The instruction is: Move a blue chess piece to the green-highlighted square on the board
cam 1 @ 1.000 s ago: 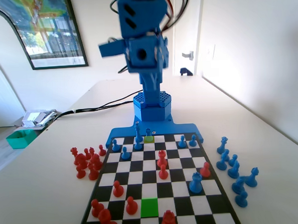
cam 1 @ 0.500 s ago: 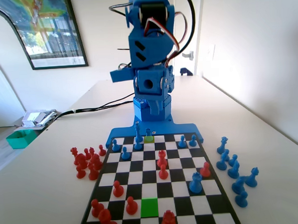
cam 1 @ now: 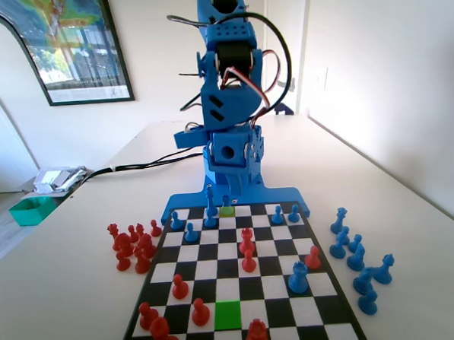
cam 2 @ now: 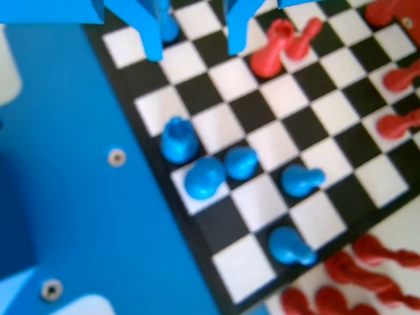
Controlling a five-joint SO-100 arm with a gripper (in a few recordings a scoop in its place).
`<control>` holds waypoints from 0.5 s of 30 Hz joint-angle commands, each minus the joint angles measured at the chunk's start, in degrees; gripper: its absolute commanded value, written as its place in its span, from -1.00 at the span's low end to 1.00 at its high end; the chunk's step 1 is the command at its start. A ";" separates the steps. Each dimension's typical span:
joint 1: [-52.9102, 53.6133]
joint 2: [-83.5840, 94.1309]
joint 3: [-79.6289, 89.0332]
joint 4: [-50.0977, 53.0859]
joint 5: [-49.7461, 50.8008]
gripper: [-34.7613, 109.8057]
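The board (cam 1: 271, 260) lies lengthwise before the blue arm. A small blue chess piece (cam 1: 226, 203) stands on the olive square in the far row. The green-highlighted square (cam 1: 228, 314) is bare in the second row from the near edge. My gripper (cam 1: 234, 185) hangs over the board's far edge, just above and behind that piece. In the wrist view my gripper (cam 2: 197, 51) is open, with bare squares between the jaws. A small blue piece (cam 2: 168, 23) peeks out beside the left jaw; I cannot tell if it is the same one.
More blue pieces (cam 2: 204, 177) cluster in the far rows, and a bigger blue piece (cam 1: 298, 277) stands mid-board. Red pieces (cam 1: 247, 241) stand on the board and in a heap (cam 1: 132, 246) off its left side. Several blue pieces (cam 1: 357, 258) lie off its right side.
The arm has folded downward and the gripper has dropped from high above the table to just over the board's far row. No chess piece has moved.
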 commanded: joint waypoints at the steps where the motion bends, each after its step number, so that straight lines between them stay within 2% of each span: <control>1: -0.53 0.44 1.76 -3.16 -0.97 -0.35; 15: -0.79 0.18 7.82 -8.61 -0.70 -0.35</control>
